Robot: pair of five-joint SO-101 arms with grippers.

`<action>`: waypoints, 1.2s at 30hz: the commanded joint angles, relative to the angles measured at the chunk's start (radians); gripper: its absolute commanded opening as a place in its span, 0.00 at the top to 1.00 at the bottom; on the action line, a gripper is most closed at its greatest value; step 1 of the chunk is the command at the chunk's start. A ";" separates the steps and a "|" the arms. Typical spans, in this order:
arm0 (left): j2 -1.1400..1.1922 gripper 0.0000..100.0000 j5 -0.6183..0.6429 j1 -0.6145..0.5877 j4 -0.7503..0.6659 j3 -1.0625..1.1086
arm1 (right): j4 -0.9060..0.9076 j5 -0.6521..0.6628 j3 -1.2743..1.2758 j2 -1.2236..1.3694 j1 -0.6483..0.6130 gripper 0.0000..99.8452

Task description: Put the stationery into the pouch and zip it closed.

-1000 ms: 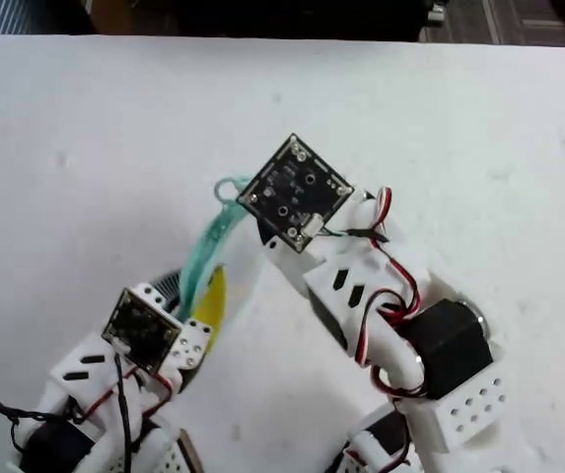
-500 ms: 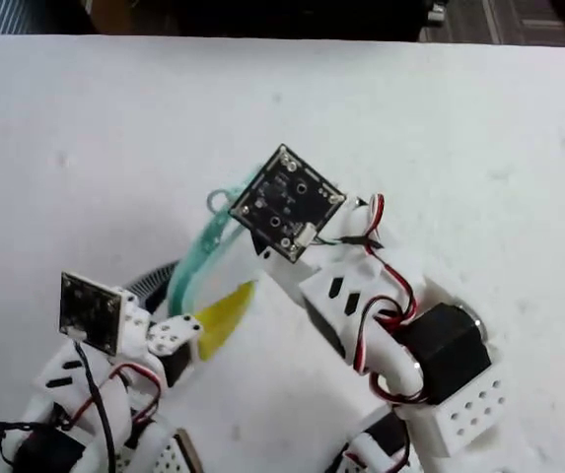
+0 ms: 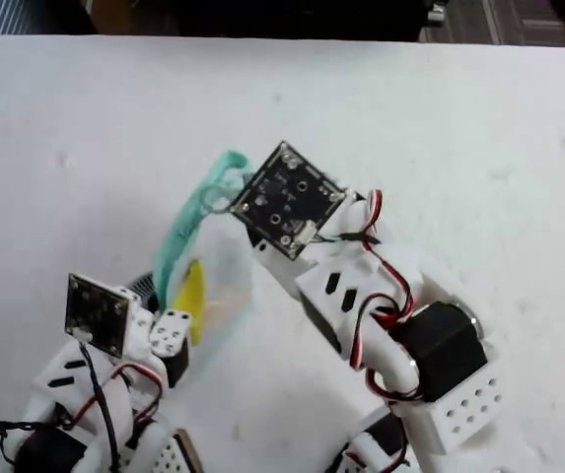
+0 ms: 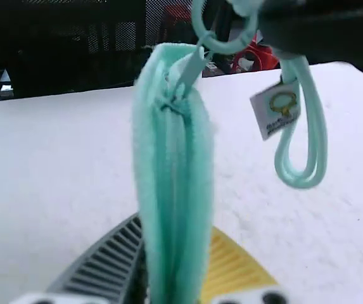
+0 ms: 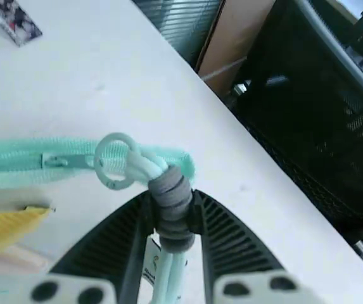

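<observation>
Pouch (image 3: 176, 236) stands edge-up over the middle of the surface (image 3: 459, 128), stationery (image 3: 193, 296) inside. My right fingers (image 5: 225, 240) clamp its strap (image 5: 168, 196) and my left fingers (image 4: 108, 266) pinch the opposite end, likely for zipping tension.

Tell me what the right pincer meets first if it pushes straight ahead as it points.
Probably the mint plastic ring on the clear pouch's mint-green zipper, just beyond the right pincer; depth is uncertain.

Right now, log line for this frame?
left claw: holding pouch | right claw: pinching strap at zip ring | yellow item: left claw's own finger
</observation>
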 commanded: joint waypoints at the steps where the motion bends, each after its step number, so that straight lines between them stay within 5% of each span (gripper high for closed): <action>1: -0.002 0.98 -0.035 0.059 0.026 -0.052 | -0.064 -0.012 -0.051 0.048 0.048 0.98; 9: -0.002 0.98 -0.129 0.232 0.087 -0.051 | -0.084 -0.012 -0.054 0.202 0.117 0.98; 27: -0.002 0.98 -0.123 0.229 0.078 -0.055 | -0.101 -0.005 -0.051 0.209 0.371 0.98; 36: -0.002 0.98 -0.080 0.088 0.043 -0.055 | -0.084 -0.005 -0.054 0.189 0.421 0.98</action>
